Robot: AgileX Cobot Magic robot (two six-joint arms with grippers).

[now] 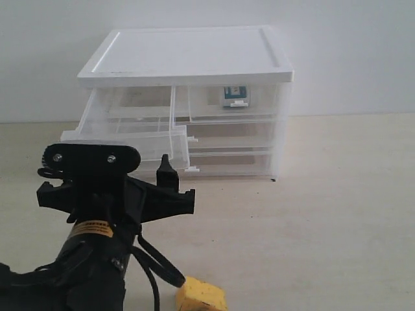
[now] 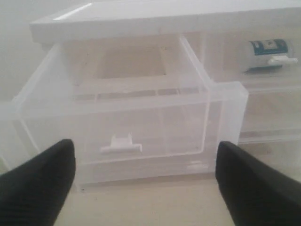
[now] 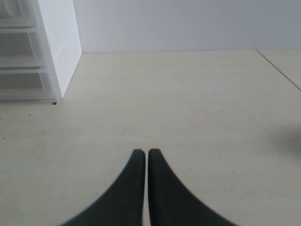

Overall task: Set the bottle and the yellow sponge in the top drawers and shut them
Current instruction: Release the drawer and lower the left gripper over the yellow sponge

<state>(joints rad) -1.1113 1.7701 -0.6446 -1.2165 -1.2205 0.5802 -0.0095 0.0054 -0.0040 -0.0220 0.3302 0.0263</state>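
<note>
The clear cabinet's left top drawer (image 1: 130, 137) is pulled out and holds nothing; its white clip handle (image 2: 121, 143) faces my left gripper (image 2: 145, 149). That gripper is open and hovers just in front of the drawer, with nothing between its fingers. The right top drawer (image 1: 230, 103) is pushed in, and the bottle (image 1: 235, 95) with its teal label lies inside, behind the handle. The left wrist view also shows the bottle (image 2: 268, 51). The yellow sponge (image 1: 202, 297) lies on the table, near the view's lower edge beside my left arm. My right gripper (image 3: 143, 153) is shut and empty over bare table, right of the cabinet.
Two full-width drawers (image 1: 233, 152) below the top pair are pushed in. The cabinet's white lid (image 1: 188, 52) overhangs the drawers. In the right wrist view the cabinet's side wall (image 3: 56, 47) stands to one side, and a table seam (image 3: 280, 70) runs opposite.
</note>
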